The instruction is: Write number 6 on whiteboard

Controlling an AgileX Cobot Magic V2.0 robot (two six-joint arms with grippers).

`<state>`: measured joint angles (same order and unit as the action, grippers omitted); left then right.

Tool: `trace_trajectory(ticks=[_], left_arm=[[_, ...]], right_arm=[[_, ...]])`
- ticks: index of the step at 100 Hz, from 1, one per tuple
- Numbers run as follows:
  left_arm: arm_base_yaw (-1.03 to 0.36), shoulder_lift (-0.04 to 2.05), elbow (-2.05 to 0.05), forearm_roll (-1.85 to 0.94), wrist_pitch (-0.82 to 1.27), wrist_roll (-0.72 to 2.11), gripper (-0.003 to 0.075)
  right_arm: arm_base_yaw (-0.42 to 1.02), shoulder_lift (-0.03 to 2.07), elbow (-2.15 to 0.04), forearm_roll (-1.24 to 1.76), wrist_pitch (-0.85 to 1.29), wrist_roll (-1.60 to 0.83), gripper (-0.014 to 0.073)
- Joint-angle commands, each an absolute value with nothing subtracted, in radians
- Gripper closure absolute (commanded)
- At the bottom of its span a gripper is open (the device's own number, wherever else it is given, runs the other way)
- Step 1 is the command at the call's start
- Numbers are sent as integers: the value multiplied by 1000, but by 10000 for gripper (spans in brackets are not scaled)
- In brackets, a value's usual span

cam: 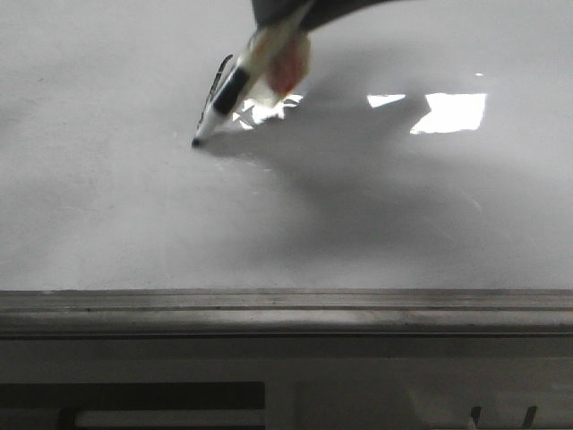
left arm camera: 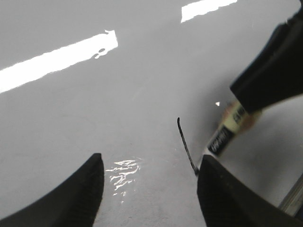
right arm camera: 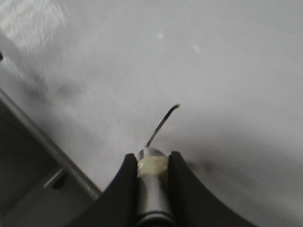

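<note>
The whiteboard (cam: 403, 224) fills the front view. On it is one thin, slanted black stroke of the number 6 (cam: 218, 82), also in the left wrist view (left arm camera: 184, 144) and the right wrist view (right arm camera: 163, 122). My right gripper (cam: 291, 22) comes in from the top, shut on a marker (cam: 235, 85) with a black band; the marker tip (cam: 195, 142) touches the board at the stroke's lower end. In the right wrist view the gripper (right arm camera: 152, 157) clamps the marker barrel (right arm camera: 152, 187). My left gripper (left arm camera: 151, 158) is open and empty, held back from the stroke.
A grey metal ledge (cam: 286, 309) runs along the board's lower edge and also shows in the right wrist view (right arm camera: 42, 137). Bright light reflections (cam: 452, 112) lie on the board to the right. The right gripper (left arm camera: 274, 75) and marker (left arm camera: 227, 135) are well away from my left gripper's finger (left arm camera: 227, 198).
</note>
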<state>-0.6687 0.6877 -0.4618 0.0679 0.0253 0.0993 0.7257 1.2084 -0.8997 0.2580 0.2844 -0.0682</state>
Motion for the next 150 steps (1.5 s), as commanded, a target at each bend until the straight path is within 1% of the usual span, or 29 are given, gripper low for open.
trace_trajectory(ticks=[1, 16, 31, 42, 69, 98, 116, 136, 150], left_arm=[[-664, 683, -495, 58, -59, 89, 323], [-664, 683, -495, 58, -59, 89, 323], [-664, 683, -495, 57, -59, 89, 323], [-664, 683, -495, 53, -59, 89, 323], [-664, 683, -495, 53, -59, 89, 323], [-671, 683, -495, 53, -57, 89, 323], [-768, 692, -495, 53, -39, 89, 323], [-924, 765, -476, 107, 14, 92, 323], [-985, 841, -474, 170, 0, 92, 323]], right_arm=[[736, 1204, -887, 241, 274, -79, 658], [692, 1164, -853, 230, 346, -79, 657], [647, 1090, -854, 214, 297, -79, 657], [641, 1107, -879, 214, 293, -79, 657], [715, 1233, -940, 214, 278, -79, 657], [741, 1207, -945, 214, 271, -79, 657], [817, 1148, -945, 212, 297, -79, 657], [828, 1142, -945, 212, 398, -79, 657], [864, 1142, -945, 212, 401, -79, 657]])
